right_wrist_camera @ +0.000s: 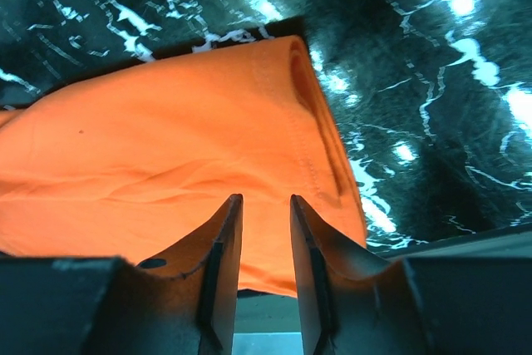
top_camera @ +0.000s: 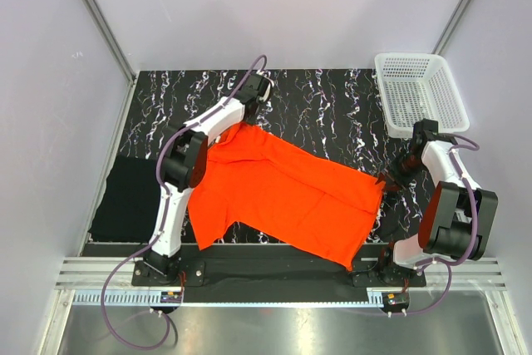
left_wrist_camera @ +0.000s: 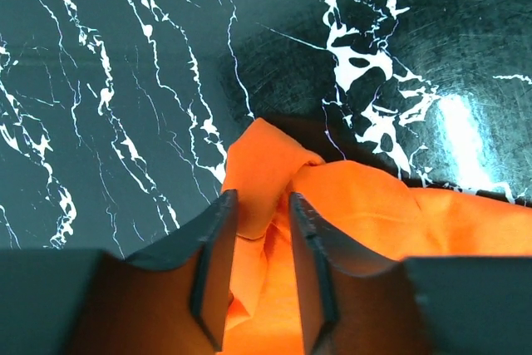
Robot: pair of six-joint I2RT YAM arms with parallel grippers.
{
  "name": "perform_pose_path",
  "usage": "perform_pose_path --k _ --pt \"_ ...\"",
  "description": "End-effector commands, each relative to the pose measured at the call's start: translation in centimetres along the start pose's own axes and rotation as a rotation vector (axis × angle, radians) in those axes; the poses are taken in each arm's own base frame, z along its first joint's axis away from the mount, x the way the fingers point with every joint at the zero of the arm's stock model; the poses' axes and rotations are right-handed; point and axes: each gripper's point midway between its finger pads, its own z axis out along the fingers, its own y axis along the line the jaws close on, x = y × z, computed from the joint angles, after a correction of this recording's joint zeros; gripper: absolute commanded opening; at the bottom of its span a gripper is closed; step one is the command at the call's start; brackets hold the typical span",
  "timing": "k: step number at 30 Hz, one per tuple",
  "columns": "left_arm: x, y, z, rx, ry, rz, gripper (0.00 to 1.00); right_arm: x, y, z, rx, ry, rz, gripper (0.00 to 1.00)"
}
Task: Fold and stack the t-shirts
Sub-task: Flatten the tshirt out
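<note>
The orange-red t-shirt (top_camera: 283,193) lies spread slantwise across the marbled mat. My left gripper (top_camera: 248,115) is at its far left corner. In the left wrist view my left gripper (left_wrist_camera: 263,199) has its jaws drawn close on a bunched peak of the t-shirt (left_wrist_camera: 274,164). My right gripper (top_camera: 390,178) is at the shirt's right corner. In the right wrist view my right gripper (right_wrist_camera: 264,201) has its jaws close together over the near edge of the t-shirt (right_wrist_camera: 166,139), beside the hem. The black t-shirt (top_camera: 125,201) lies as a folded rectangle at the left.
A white mesh basket (top_camera: 420,93) stands at the back right. The black white-veined mat (top_camera: 332,110) covers the table. A metal rail (top_camera: 274,268) runs along the near edge by the arm bases. Grey walls close in the left, back and right.
</note>
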Motion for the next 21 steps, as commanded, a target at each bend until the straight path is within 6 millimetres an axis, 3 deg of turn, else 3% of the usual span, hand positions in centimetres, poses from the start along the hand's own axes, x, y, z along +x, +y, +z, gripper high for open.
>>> perform_pose_path --k 1,3,5,7,21 --pt "-3.2 1.6 -0.4 -0.023 -0.088 -0.041 0.3 -1.0 -0.7 -0.3 0.046 -0.057 -0.011 0.37" --pt "-3.4 2.0 -0.2 -0.018 -0.094 -0.053 0.24 -1.5 -1.1 -0.3 0.073 -0.078 -0.01 0.37" --pt "-3.4 2.2 0.0 -0.015 -0.093 -0.059 0.07 -1.9 -1.2 -0.3 0.088 -0.091 -0.011 0.37" --pt "-3.5 2.7 0.0 -0.014 -0.095 -0.073 0.0 -2.1 -1.2 0.0 0.095 -0.086 -0.012 0.38" --pt "-3.5 3.1 -0.3 0.059 -0.102 -0.175 0.0 -5.6 -0.2 2.8 0.1 -0.118 -0.044 0.43"
